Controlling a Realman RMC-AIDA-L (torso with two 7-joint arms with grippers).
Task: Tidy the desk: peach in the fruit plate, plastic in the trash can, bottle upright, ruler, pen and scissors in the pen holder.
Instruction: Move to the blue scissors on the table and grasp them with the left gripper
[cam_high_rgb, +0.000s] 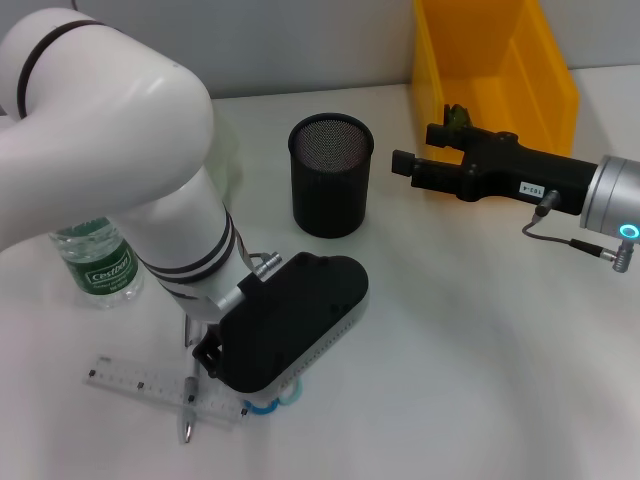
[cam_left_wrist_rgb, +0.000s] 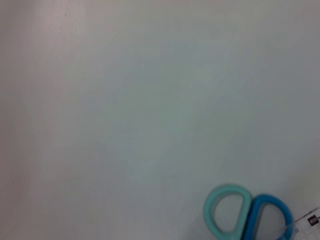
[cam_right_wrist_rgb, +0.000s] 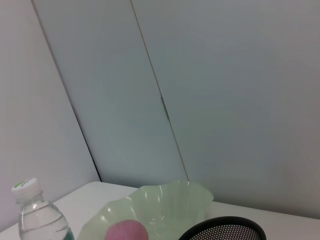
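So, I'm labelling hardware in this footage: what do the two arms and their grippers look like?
The left arm is a thick, glossy white tube with thin black rings, ending in a silver collar and a bulky rounded black housing. The right arm ends in a silver cuff with a glowing cyan ring and a thin grey cable; its gripper is slim, black and boxy, with a small white label.

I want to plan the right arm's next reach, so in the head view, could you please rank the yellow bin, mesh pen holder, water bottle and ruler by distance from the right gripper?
From the right gripper:
1. Yellow bin, just behind it.
2. Mesh pen holder, at centre, towards the robot's left.
3. Water bottle, far left, upright.
4. Ruler, front left, under the left arm.

Bottle and ruler are nearly tied.
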